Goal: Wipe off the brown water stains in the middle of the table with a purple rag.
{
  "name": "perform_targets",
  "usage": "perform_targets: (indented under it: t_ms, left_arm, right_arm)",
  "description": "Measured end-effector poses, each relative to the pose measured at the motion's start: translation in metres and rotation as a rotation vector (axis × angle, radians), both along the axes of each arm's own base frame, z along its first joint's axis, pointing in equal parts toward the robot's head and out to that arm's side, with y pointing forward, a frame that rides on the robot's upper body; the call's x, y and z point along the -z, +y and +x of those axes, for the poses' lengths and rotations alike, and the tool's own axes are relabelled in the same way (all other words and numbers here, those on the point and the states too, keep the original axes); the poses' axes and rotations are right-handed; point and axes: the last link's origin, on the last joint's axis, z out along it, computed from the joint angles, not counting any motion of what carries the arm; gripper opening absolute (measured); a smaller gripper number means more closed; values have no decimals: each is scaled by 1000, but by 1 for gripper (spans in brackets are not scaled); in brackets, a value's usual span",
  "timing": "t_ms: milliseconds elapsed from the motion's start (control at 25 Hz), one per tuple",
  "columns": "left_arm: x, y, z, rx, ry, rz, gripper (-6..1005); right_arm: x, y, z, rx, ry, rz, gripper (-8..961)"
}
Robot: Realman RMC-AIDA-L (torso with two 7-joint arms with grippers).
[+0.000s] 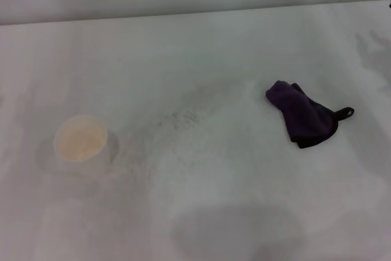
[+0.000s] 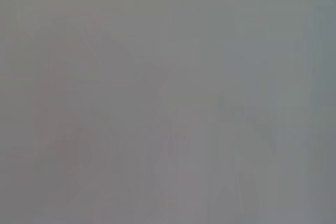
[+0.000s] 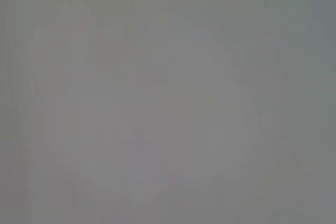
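The purple rag [image 1: 303, 116] lies crumpled on the white table [image 1: 201, 212], right of the middle, with its black loop at its right corner. No tan-brown puddle shows in the head view; the middle of the table only bears a faint grey smudge [image 1: 183, 117]. Neither gripper shows in the head view. Both wrist views show only a plain grey field, with no fingers and no objects.
A white paper cup [image 1: 82, 140] with a beige inside stands on the left of the table. The table's far edge runs along the top of the head view, with a pale wall behind it. A soft shadow lies near the front edge.
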Motion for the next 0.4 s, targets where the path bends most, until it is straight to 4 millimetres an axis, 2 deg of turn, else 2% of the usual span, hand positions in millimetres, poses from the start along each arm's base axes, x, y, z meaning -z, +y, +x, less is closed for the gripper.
perform_targets:
  t_ms: [200,400]
  left_arm:
    - [1,1,1,1,2,1,893]
    - [2,3,2,0,6,-2,893]
  right_arm:
    - [14,-11,6,19,-50,97,335]
    - [16,-13,9,32,-59,106,335]
